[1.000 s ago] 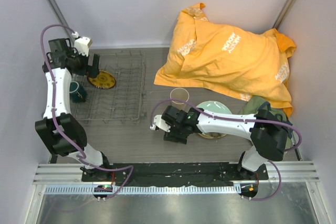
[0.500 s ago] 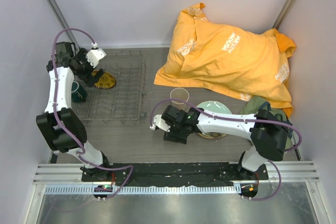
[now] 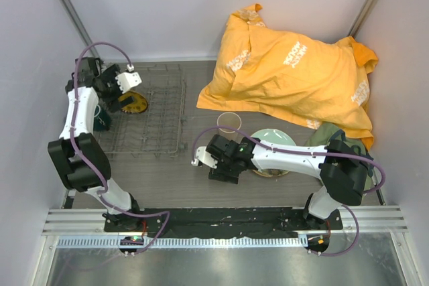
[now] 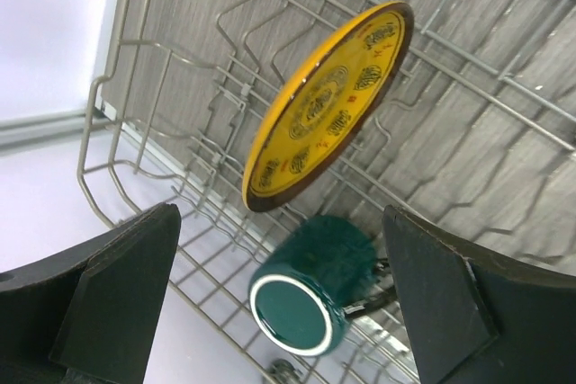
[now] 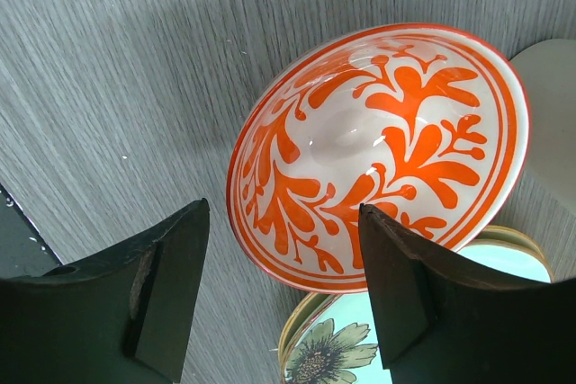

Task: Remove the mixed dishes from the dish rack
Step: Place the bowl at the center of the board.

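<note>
**Dish rack with two dishes in it, three out on the tabletop**

Dish rack [image 3: 167,108] sits in the far left corner of the tabletop [image 3: 167,175]. From overhead, the left arm partly covers the small yellow-and-dark patterned plate [image 3: 132,103] and the dark green mug [image 3: 100,118]. The left wrist view shows both clearly. The plate stands on edge, tilted between prongs, and the mug lies on its side beside it, base towards the camera. The left gripper [image 4: 281,218] hangs above both, jaws spread wide and gripping nothing.

Near the middle of the tabletop stand the beige handleless cup [image 3: 229,122] and, just to its right, the pale green flower-marked plate [image 3: 275,140]. The right gripper [image 5: 283,213] hides the small white-and-red bowl [image 5: 378,150] from overhead. Its wrist view shows the bowl tilted, overlapping the plate's rim, beyond spread jaws. An orange cloth [image 3: 288,72] fills the far right corner.
</note>
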`<state>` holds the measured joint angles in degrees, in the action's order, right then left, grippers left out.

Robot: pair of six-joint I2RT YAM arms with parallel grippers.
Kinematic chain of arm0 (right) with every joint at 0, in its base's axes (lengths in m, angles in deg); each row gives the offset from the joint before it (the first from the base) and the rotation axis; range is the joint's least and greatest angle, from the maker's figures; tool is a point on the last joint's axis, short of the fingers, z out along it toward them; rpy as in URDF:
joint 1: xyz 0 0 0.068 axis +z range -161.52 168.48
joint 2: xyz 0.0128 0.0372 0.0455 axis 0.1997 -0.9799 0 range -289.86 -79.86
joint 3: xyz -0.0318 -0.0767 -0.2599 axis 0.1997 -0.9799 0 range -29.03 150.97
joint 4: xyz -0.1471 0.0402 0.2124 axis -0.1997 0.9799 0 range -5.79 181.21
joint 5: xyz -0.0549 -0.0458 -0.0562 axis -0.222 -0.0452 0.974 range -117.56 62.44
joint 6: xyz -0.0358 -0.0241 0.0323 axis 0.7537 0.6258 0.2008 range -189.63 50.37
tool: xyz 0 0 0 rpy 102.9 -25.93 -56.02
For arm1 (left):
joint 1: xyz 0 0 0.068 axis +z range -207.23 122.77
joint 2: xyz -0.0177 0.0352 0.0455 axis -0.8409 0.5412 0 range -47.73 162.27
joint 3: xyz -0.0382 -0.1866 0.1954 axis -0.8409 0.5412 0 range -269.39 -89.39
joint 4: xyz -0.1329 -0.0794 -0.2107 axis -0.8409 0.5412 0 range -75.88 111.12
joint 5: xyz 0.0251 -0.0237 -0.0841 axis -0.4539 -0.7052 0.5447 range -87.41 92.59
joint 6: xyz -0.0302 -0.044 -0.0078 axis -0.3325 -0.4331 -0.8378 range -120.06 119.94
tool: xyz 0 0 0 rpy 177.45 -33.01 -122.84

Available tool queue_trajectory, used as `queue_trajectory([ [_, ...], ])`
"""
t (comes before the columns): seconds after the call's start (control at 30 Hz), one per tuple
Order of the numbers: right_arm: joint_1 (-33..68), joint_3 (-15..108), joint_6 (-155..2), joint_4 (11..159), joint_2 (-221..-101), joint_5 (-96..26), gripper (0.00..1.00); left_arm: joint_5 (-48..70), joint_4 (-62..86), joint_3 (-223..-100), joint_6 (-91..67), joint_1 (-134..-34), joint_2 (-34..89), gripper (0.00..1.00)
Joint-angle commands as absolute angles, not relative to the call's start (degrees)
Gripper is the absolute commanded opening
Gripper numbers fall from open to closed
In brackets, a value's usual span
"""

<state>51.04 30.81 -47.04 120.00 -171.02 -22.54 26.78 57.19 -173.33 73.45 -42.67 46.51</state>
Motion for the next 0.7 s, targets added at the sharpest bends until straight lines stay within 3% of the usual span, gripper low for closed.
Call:
queue_trajectory([
  [0.0,51.3,31.9,-46.3,118.7,-170.8,-22.6,0.71,27.4,52.8,-174.3,78.0,-43.3,48.2,0.99],
  [0.4,51.3,31.8,-46.0,118.7,-171.5,-23.0,0.7,25.3,46.2,-172.4,84.1,-44.8,52.9,0.95],
  [0.67,51.3,32.0,-45.9,118.9,-170.7,-23.3,0.69,24.4,44.0,-172.2,83.3,-45.7,54.3,0.78],
])
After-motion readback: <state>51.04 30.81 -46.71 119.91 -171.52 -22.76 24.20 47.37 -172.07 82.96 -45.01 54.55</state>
